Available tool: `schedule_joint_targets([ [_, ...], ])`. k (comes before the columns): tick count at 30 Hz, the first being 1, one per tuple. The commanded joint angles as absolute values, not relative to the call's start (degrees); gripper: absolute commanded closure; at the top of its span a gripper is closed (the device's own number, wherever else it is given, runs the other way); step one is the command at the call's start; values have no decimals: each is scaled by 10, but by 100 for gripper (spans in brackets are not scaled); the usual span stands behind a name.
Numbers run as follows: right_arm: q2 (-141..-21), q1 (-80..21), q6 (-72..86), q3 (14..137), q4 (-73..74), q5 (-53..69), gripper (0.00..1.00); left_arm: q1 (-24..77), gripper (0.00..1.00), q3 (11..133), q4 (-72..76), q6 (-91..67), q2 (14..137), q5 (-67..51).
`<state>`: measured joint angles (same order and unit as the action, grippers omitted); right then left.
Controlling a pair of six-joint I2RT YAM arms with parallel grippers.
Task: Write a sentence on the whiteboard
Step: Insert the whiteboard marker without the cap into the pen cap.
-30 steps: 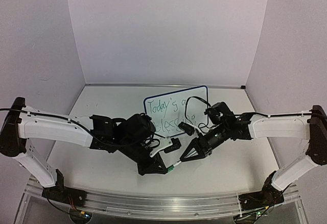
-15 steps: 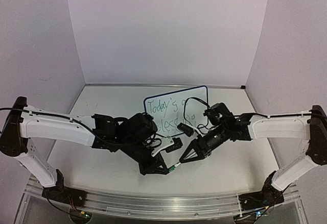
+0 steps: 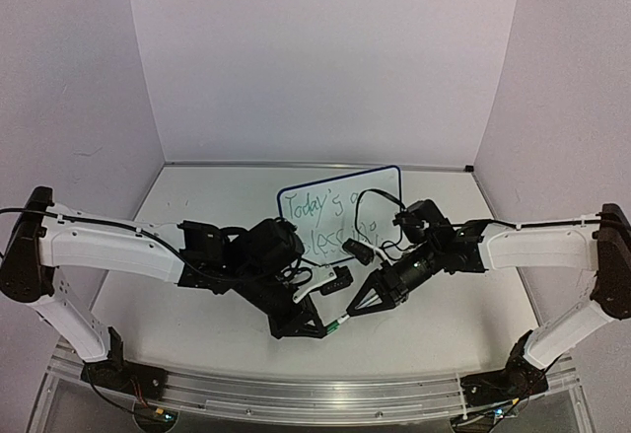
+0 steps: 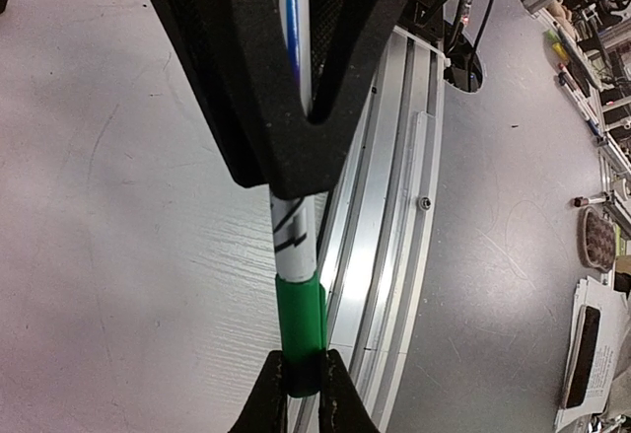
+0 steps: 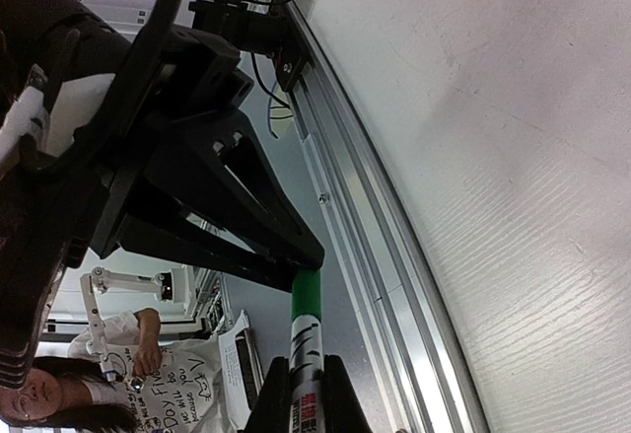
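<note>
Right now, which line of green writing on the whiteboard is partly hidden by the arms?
The lower line, "blessing": the left arm covers its start. The upper line, "Today's a", reads in full.

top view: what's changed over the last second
The left gripper and right gripper, both shut on the green marker, moved slightly closer together. Nothing was taken or let go. The whiteboard and its sentence stayed put.
</note>
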<state>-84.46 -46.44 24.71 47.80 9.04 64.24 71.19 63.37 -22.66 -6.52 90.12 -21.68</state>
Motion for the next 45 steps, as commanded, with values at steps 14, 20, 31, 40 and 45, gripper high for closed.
schedule_joint_targets([
  [14,-840,-508,246,478,40,671,100,700,100,695,12,-47,898,-233],
  [20,-839,-514,249,478,39,670,100,697,100,699,20,-41,897,-231],
  [31,-785,-498,246,472,49,598,100,696,69,629,-108,-57,838,-221],
  [40,-784,-492,249,486,52,611,100,696,41,611,-148,-69,826,-244],
  [45,-781,-490,252,490,52,616,100,697,34,621,-157,-66,847,-262],
])
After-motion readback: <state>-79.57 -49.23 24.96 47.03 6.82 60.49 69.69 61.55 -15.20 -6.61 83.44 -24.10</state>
